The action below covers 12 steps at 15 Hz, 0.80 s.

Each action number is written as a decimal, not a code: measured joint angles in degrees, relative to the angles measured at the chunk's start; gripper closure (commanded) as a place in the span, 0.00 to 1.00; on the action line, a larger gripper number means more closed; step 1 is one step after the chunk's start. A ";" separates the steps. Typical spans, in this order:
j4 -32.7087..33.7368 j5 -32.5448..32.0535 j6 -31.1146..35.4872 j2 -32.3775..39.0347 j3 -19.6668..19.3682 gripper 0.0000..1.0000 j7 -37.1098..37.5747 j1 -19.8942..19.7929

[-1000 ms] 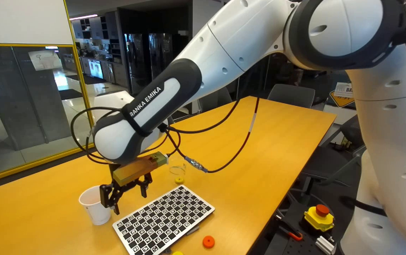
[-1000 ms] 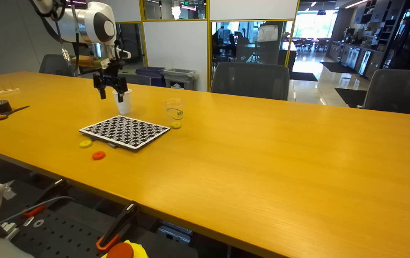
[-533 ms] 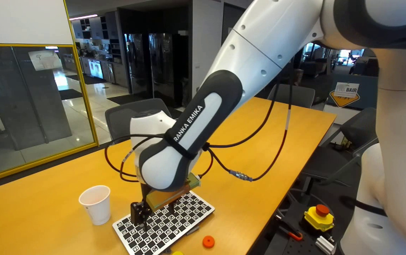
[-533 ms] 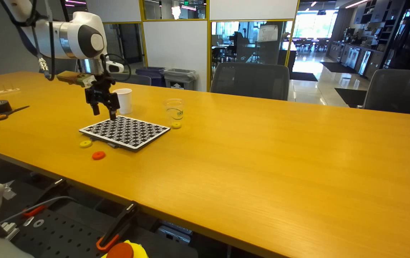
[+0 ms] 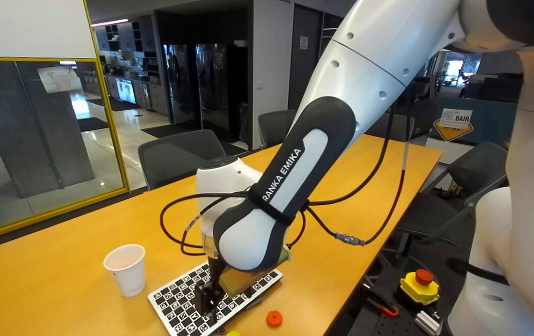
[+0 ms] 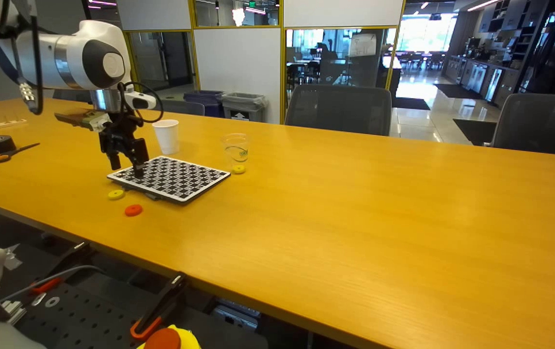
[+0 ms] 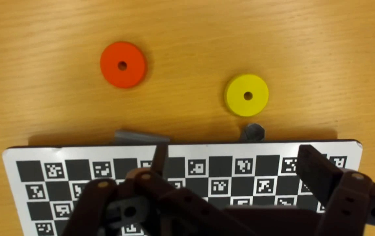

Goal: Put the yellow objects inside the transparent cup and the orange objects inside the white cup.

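Black and spread wide, the fingers (image 6: 138, 151) hold nothing; the wrist view shows plain space between them. A second ago they were up by the white cup (image 5: 129, 275). Now they have swung away from it and come lower, over the checkered board (image 6: 173, 177) near one edge. Nothing on the desk (image 6: 355, 218) seems to have shifted meanwhile.

Past that edge lie two flat discs, each with a hole in the middle: a yellow disc (image 7: 247, 95) just beside the board, and an orange disc (image 7: 123, 65) off to one side, apart from it. The yellow one sits nearly in line with the gap, so I'd guess it is wanted next, bound for the transparent cup (image 6: 236, 145). That stands upright by the board's corner, and a second yellow disc (image 6: 238, 169) shows at its foot, likely inside, though I can't be sure from here.

The white cup stands upright too, but I can't see to its bottom, so whether it has an orange piece yet I can't tell. To my mind the job is partway along. A grey stub (image 7: 253, 132) sticks out close to the yellow disc; a careless descent could catch it.
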 measured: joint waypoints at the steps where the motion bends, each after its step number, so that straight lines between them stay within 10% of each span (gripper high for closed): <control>1: -0.34 0.62 0.09 -0.04 0.28 0.00 -0.05 -0.01; 12: -4.19 4.72 8.41 0.89 1.62 0.00 -1.25 -0.39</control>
